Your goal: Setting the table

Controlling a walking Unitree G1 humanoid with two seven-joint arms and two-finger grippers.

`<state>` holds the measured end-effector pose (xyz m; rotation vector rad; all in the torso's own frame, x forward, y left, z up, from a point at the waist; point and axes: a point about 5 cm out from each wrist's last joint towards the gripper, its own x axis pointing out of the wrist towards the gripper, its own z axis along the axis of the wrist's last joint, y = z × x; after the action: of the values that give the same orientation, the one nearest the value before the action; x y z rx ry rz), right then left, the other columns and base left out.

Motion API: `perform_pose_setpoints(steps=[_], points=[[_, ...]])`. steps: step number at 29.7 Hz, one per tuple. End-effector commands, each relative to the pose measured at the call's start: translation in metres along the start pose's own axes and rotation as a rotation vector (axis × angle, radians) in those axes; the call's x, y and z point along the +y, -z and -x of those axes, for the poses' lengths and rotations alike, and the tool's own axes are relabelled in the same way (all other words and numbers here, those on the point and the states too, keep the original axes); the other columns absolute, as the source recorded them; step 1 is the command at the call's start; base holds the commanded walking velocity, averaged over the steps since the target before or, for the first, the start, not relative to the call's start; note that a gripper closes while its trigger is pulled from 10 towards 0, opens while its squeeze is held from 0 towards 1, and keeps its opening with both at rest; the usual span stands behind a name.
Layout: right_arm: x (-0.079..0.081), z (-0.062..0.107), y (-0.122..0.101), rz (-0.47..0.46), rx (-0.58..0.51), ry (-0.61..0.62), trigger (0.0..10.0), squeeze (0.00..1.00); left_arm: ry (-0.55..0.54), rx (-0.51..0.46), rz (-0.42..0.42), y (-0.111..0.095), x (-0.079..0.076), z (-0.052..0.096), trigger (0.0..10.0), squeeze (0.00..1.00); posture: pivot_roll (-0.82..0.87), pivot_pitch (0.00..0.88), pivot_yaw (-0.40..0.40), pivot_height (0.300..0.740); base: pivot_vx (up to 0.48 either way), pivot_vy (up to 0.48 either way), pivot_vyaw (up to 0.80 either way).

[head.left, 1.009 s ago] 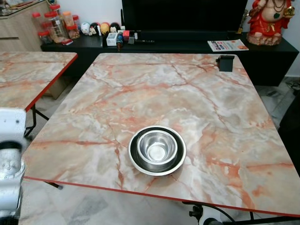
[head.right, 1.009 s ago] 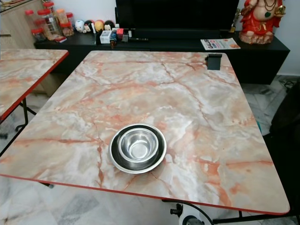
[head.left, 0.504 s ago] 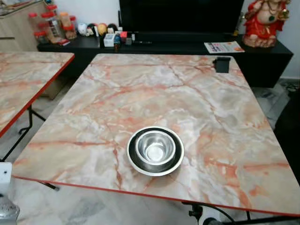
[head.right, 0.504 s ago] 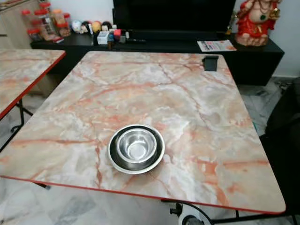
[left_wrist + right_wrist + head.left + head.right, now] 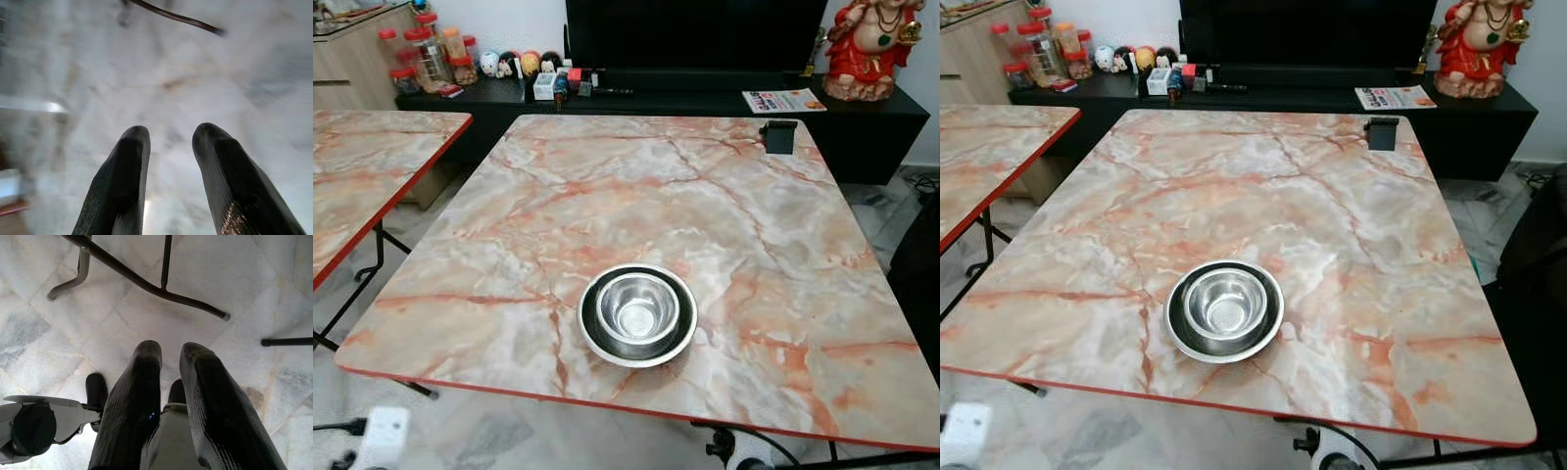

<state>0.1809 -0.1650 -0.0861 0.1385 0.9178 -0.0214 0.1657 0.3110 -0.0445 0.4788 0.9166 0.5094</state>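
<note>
A big marble table (image 5: 724, 206) stands before a black TV shelf (image 5: 705, 93), with a second table (image 5: 362, 166) on the left. A small steel bowl (image 5: 637, 307) sits inside a bigger bowl (image 5: 680, 338) near the table's front edge. Both grippers, left (image 5: 168, 139) and right (image 5: 168, 355), hang over the tile floor (image 5: 234, 279), fingers a little apart, holding nothing.

Two black pincers, each with two long fingers

The left pincer (image 5: 168, 142) has smooth, matte black fingers with rounded tips, one showing a faint speckled sheen low on its side. The right pincer (image 5: 168, 360) has black fingers with fine ribbed texture along their length and rounded tips; a pale grey foot of a stand on the floor below shows between them.
</note>
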Motion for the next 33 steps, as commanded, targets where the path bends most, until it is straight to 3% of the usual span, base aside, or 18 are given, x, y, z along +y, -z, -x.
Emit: perform_pose_setpoints(steps=[1,6,7,9,14,25,28,33], points=[[0.0,0.0,0.0,-0.006,0.003,0.005,10.0,0.0,0.053,0.032,0.016,0.008,-0.01,0.002,10.0,0.0,0.08,0.0,0.045,0.74,0.0,0.0,0.0],[-0.003,0.001,0.001,-0.002,0.008,0.015,10.0,0.0,0.295,0.048,0.012,0.015,-0.051,0.013,10.0,0.0,0.07,0.0,0.038,0.74,0.0,0.0,0.0],[-0.003,0.001,0.001,-0.002,0.008,0.015,10.0,0.0,0.295,0.048,0.012,0.015,-0.051,0.013,10.0,0.0,0.07,0.0,0.038,0.74,0.0,0.0,0.0],[-0.005,0.001,0.002,0.003,0.015,0.022,10.0,0.0,0.456,0.004,-0.024,0.016,-0.077,0.024,10.0,0.0,0.07,0.0,0.036,0.74,0.0,0.0,0.0],[-0.008,0.001,0.004,0.01,0.027,0.039,10.0,0.0,0.485,-0.005,0.026,0.017,-0.086,0.029,10.0,0.0,0.05,0.0,0.033,0.74,0.0,0.0,0.0],[-0.021,0.009,0.025,0.045,0.095,0.067,10.0,0.0,0.491,-0.002,0.042,0.021,-0.097,0.035,10.0,0.0,0.04,0.0,0.022,0.74,0.0,0.0,0.0],[-0.02,0.007,0.022,0.035,0.086,0.068,10.0,0.0,0.495,0.013,0.09,0.022,-0.101,0.037,10.0,0.0,0.03,0.0,0.022,0.74,0.0,0.0,0.0],[-0.019,0.005,0.013,0.033,0.061,0.065,10.0,0.0,0.501,0.014,0.092,0.02,-0.105,0.039,10.0,0.0,0.02,0.0,0.019,0.74,0.0,0.096,0.0]])
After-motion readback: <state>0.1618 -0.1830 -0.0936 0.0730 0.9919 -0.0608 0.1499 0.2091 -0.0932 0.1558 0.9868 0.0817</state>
